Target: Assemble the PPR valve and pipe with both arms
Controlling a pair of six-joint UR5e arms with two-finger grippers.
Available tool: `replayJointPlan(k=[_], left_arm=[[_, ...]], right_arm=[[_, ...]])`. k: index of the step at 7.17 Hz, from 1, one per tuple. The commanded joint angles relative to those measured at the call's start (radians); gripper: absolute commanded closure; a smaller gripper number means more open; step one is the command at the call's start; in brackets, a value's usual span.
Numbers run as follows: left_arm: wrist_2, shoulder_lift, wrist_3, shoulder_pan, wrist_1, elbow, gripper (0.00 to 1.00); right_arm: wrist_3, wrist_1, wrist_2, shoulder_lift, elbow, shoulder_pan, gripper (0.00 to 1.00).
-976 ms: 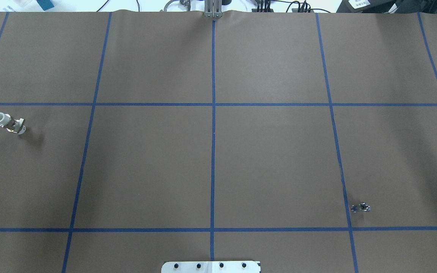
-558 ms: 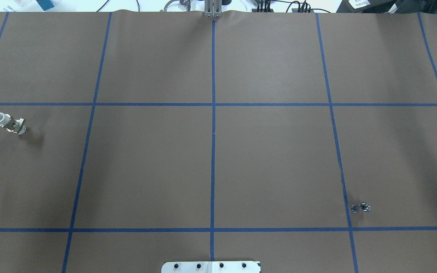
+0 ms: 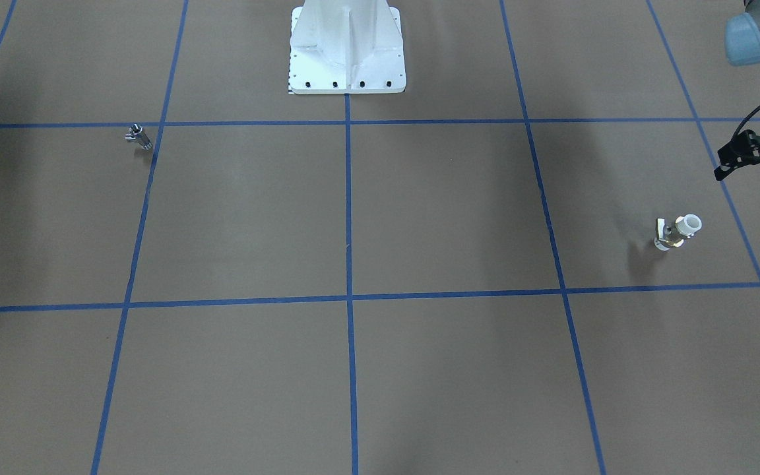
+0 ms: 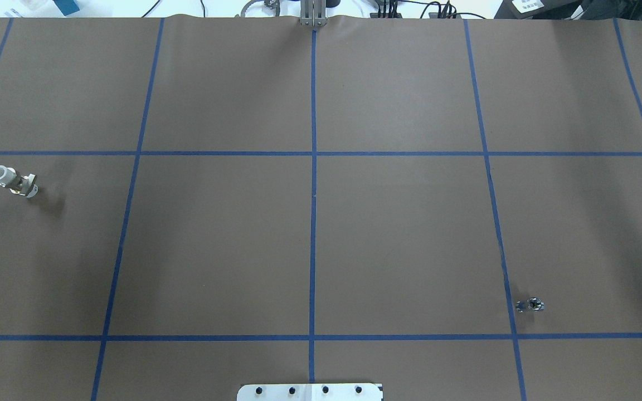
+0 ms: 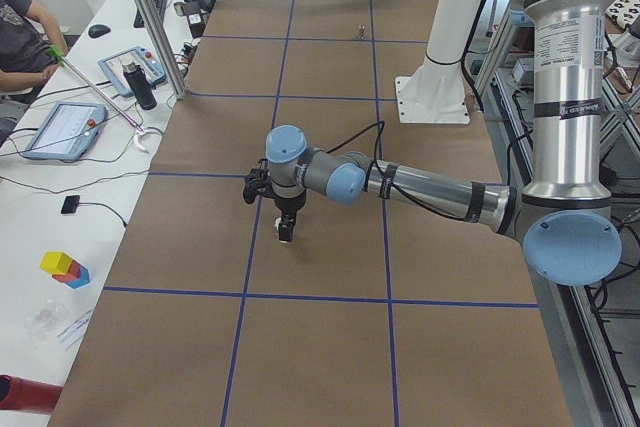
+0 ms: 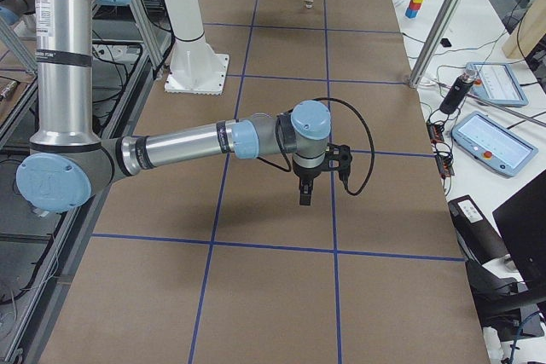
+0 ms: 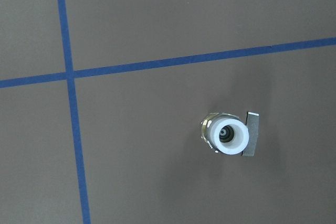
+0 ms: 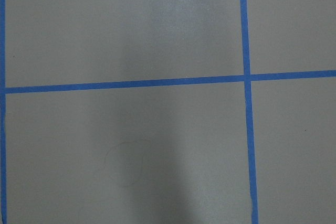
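The white-and-brass PPR valve (image 4: 13, 181) stands on end at the table's left side, its handle to one side. It also shows in the front-facing view (image 3: 677, 232) and, from straight above, in the left wrist view (image 7: 229, 135). The small silver pipe (image 4: 530, 305) lies at the near right, also seen in the front-facing view (image 3: 138, 135). My left gripper (image 5: 287, 221) points down, just above the valve; I cannot tell if it is open. My right gripper (image 6: 305, 193) hangs above the table on the right side; its state is unclear. The right wrist view shows only table.
Brown paper with a blue tape grid covers the table (image 4: 215, 245). The white base pedestal (image 3: 347, 53) stands at the robot's edge. Tablets, a bottle and cables lie on the side benches (image 5: 60, 127), where a seated person (image 5: 20, 22) shows.
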Motion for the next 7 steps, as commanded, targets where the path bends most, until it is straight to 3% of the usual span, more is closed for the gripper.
replayJointPlan(k=[1,3,7], left_arm=[[-0.012,-0.057,-0.004,0.034,-0.007,0.062,0.0],[-0.052,-0.117,-0.005,0.076,0.004,0.119,0.0],[-0.045,-0.163,0.002,0.101,-0.007,0.191,0.01]], right_arm=[[0.0,0.0,0.0,0.0,-0.001,-0.003,0.0],[0.0,0.0,-0.001,0.0,-0.002,-0.007,0.0],[0.0,0.0,0.0,0.0,-0.004,-0.01,0.0]])
